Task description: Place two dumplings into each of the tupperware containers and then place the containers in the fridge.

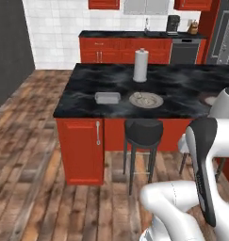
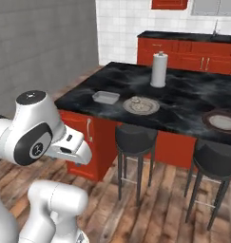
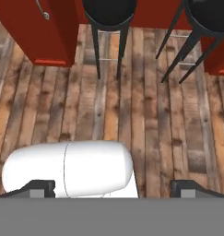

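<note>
- Pointing down at the wooden floor [image 3: 132, 115], the gripper [image 3: 113, 186] has its two dark fingertips [image 3: 39, 186] spread wide apart with nothing between them
- One tupperware container [image 1: 107, 98] sits on the black island counter [image 1: 182, 80], near its front edge and just left of a round plate [image 1: 146, 100]
- Small pale lumps, apparently dumplings [image 1: 138, 96], lie on that plate; their number cannot be told
- A paper towel roll [image 1: 141, 65] stands upright behind the plate
- A second plate [image 2: 223, 121] lies well to the right on the counter
- Two black stools [image 2: 136, 137] stand in front of the island
- A fridge [image 1: 224, 33] edge shows at the far right, past the back counter
</note>
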Available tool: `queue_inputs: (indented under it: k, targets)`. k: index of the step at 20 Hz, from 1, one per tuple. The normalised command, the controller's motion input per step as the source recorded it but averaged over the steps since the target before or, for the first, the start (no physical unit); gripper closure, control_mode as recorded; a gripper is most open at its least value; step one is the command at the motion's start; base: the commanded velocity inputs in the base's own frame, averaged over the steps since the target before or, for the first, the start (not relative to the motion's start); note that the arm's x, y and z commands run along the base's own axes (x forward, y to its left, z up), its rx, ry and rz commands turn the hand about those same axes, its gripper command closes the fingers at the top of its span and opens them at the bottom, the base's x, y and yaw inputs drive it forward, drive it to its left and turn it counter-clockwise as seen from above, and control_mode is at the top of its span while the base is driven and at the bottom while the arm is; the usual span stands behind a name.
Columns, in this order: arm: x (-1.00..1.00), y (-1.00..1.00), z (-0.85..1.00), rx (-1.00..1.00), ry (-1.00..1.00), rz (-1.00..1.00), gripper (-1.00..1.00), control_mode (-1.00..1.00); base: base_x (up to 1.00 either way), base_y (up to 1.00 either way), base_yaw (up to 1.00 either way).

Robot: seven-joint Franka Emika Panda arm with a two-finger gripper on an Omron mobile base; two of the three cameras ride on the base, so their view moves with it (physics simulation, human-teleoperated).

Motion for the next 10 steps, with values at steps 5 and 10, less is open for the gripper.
queue_inputs:
  k: [5,10]
  targets:
    - [0.0,0.0,0.0,0.0,0.0,0.0,-1.0,1.0,1.0,0.8,-0.4]
    - [0.0,0.0,0.0,0.0,0.0,0.0,-1.0,1.0,1.0,0.47,-0.27]
